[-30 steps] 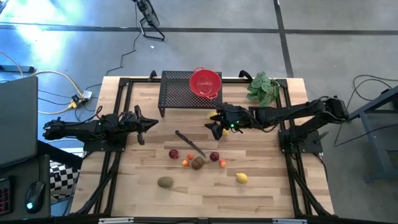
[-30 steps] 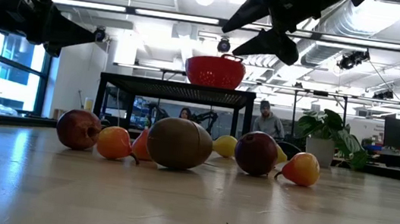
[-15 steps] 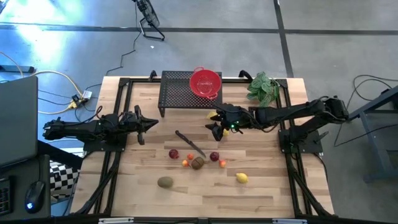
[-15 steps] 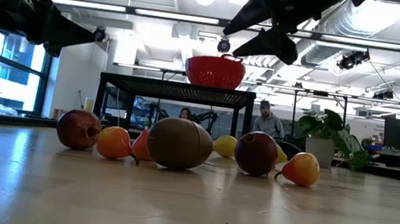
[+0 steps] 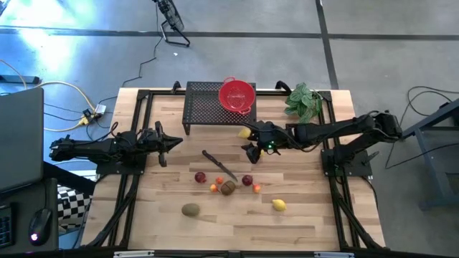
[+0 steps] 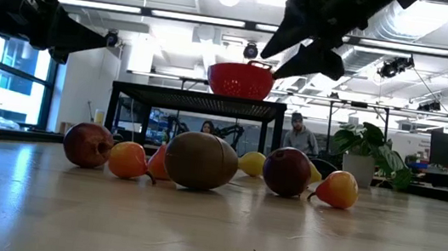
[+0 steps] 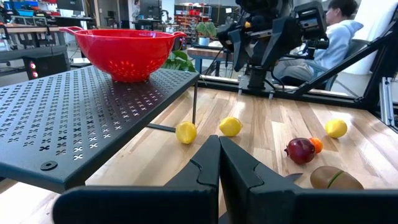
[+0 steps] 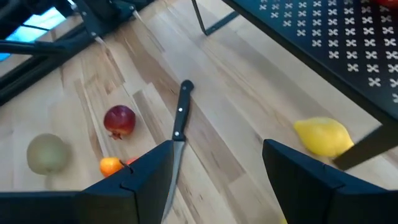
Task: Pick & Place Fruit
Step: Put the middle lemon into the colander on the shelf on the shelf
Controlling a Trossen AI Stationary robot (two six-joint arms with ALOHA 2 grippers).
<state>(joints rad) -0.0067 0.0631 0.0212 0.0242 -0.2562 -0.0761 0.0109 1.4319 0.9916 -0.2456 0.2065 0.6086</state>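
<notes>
- Wooden slats of the pale butcher-block table [image 5: 301, 215] lay under me, with a black perforated metal rack [image 5: 204, 107] beyond my right gripper [image 5: 249, 148] and a red plastic colander [image 5: 236, 94] sitting on it.
- My right gripper hung above the table with its fingers spread wide and nothing between them; a yellow lemon [image 8: 322, 136] lay just beside one finger, not yet gripped.
- My left gripper [image 5: 172, 142] waited far across the table, clamped shut and empty.
- No fruit showed in the colander.
- Below my right gripper, by the dark-handled knife [image 5: 219, 165], the dark red fruits [image 5: 200, 177], small orange ones [image 5: 214, 188] and a brown kiwi [image 5: 228, 188] remained on the wood.
- I judged nearly the whole job still lay ahead.
</notes>
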